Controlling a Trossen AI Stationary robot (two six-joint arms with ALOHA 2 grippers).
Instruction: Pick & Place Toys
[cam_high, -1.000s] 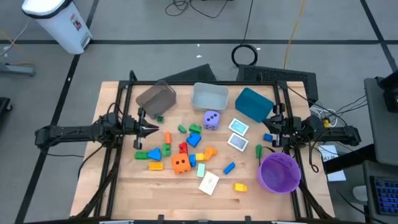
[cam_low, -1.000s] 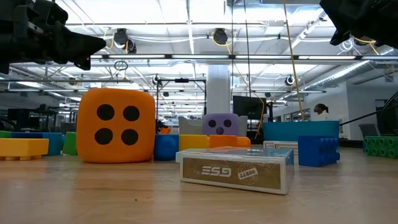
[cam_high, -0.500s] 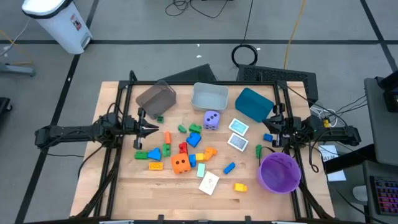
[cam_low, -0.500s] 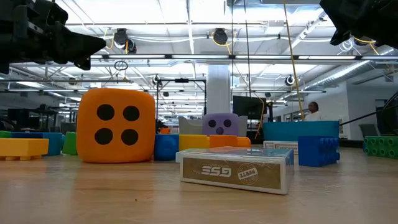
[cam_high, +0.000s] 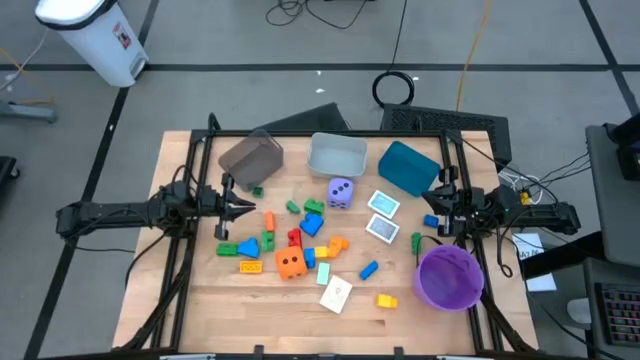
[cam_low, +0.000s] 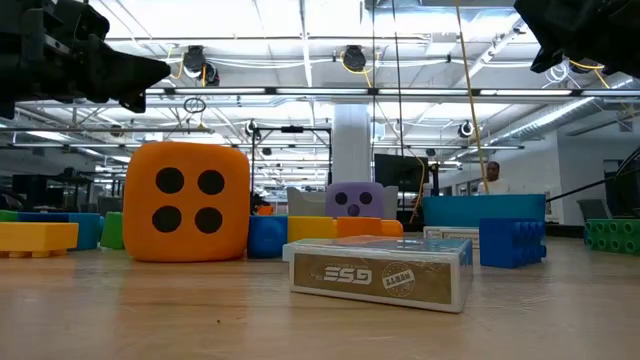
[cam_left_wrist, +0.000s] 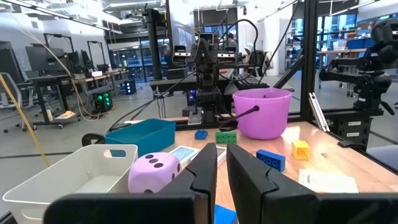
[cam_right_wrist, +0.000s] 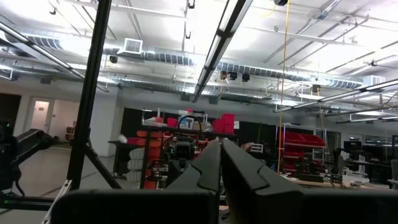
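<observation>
Nothing sorted yet: the brown plastic bin (cam_high: 252, 155) at eleven o'clock, the grey rectangular plastic bin (cam_high: 336, 155) at twelve and the round purple plastic bowl (cam_high: 448, 277) at four all look empty. Every toy lies loose mid-table: the orange dotted die (cam_high: 291, 263) near centre, the purple dotted die (cam_high: 340, 192) just above it, white-blue cards (cam_high: 383, 204) toward two, small coloured plastic blocks (cam_high: 312, 224) scattered between. The left gripper (cam_high: 247, 209) hangs at nine, slightly open, empty; the right gripper (cam_high: 428, 221) waits at three, closed on nothing.
</observation>
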